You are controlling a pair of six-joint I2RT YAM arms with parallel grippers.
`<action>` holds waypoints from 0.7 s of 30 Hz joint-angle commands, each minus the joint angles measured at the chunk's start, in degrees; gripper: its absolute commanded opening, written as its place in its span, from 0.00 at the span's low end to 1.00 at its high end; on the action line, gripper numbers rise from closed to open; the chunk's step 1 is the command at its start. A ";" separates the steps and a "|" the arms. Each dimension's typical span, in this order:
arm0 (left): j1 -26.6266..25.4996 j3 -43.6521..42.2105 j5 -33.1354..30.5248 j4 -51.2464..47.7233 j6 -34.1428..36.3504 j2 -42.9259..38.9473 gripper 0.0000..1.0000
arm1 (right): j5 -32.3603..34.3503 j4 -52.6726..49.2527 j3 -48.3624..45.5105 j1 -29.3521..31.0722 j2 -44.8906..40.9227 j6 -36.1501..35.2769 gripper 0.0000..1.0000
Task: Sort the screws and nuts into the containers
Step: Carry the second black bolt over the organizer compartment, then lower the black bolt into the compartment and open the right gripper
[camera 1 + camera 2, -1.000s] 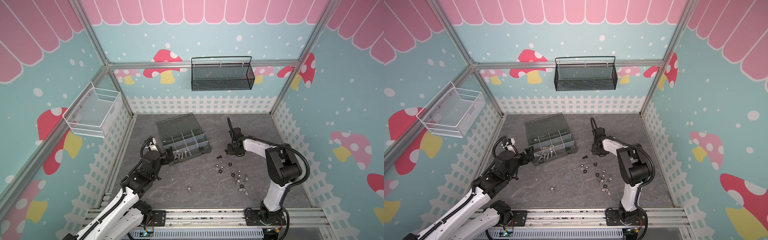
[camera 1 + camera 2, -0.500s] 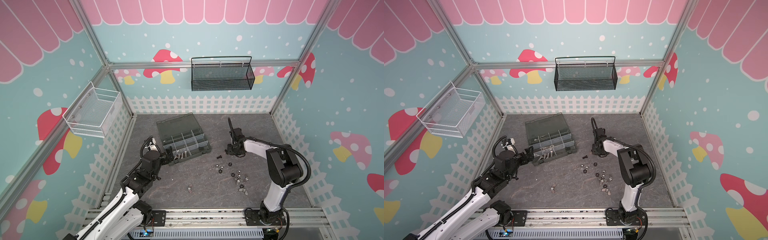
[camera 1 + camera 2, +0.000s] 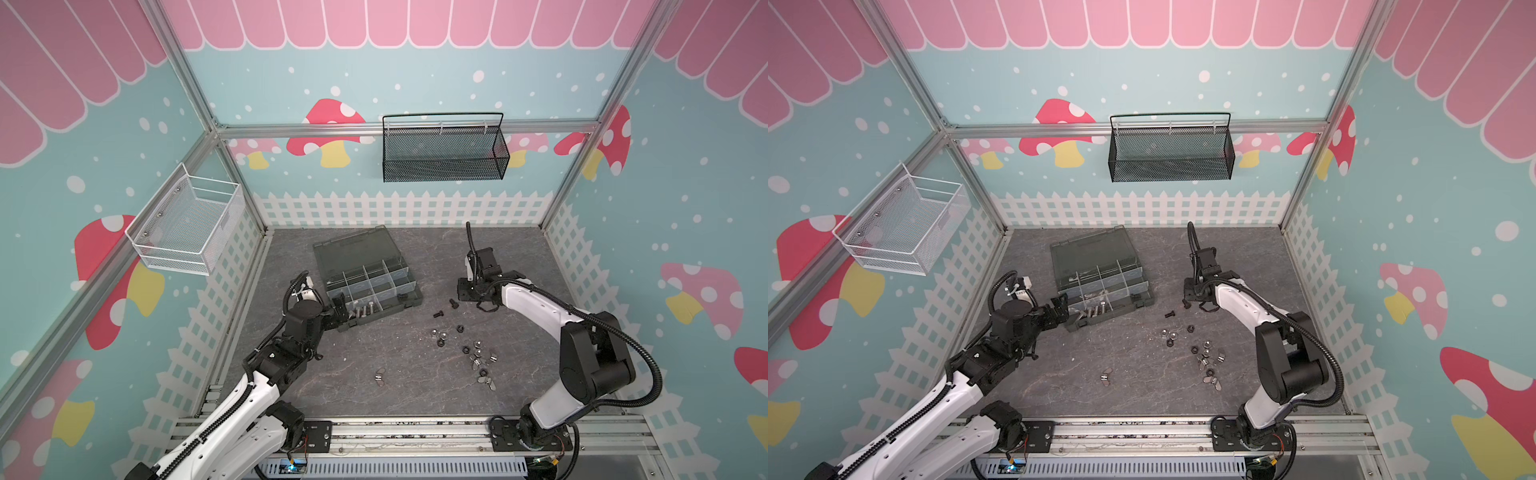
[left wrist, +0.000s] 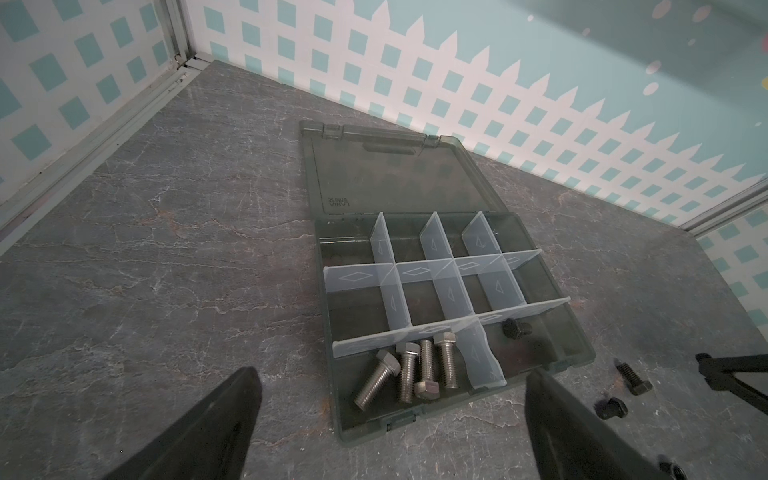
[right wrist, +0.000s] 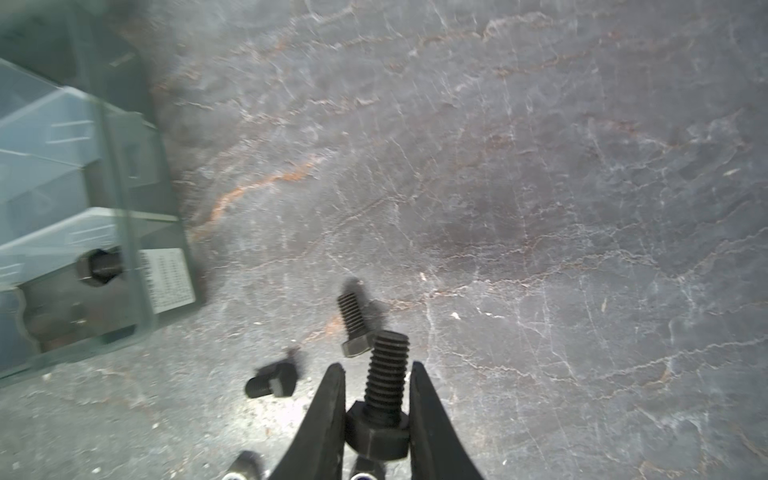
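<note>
Right wrist view. The right gripper [image 5: 375, 372] is pinched on the hex head of a black screw [image 5: 385, 376], its thread jutting past the fingertips; the screw is clear of the table [image 5: 540, 166]. Because only the head is gripped, near the tips, the screw could plausibly pivot or slip out in transit and land among the 2 loose black screws [image 5: 353, 324] just beyond it. The organizer box [image 5: 124, 216] lies near. In it, 1 stored black screw [image 5: 99, 266] marks the probable target compartment. A release made too early or off-line could strike a divider [image 4: 478, 357] or fall in with the 4 silver screws [image 4: 415, 370] in the adjoining compartment. The left gripper [image 3: 340, 309], jaws spread wide and empty, sits at the box's near corner, so a crossing approach risks contact between the arms. In both top views the right arm rises from its base, folds at a high elbow and reaches forward and inward, wrist low over the table to the right of the box; the left arm stretches forward to the box. The nuts [image 3: 473, 353] lie unsorted, well apart from the box.
</note>
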 commanded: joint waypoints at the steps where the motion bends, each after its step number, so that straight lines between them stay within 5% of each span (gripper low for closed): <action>1: 0.44 1.99 -0.43 -0.20 -1.59 0.69 0.99 | -1.15 -0.91 0.64 1.66 -2.03 0.90 0.00; 21: 0.61 2.24 -0.32 -0.98 -2.45 1.57 0.99 | -4.36 -0.82 18.36 15.88 10.18 0.42 0.00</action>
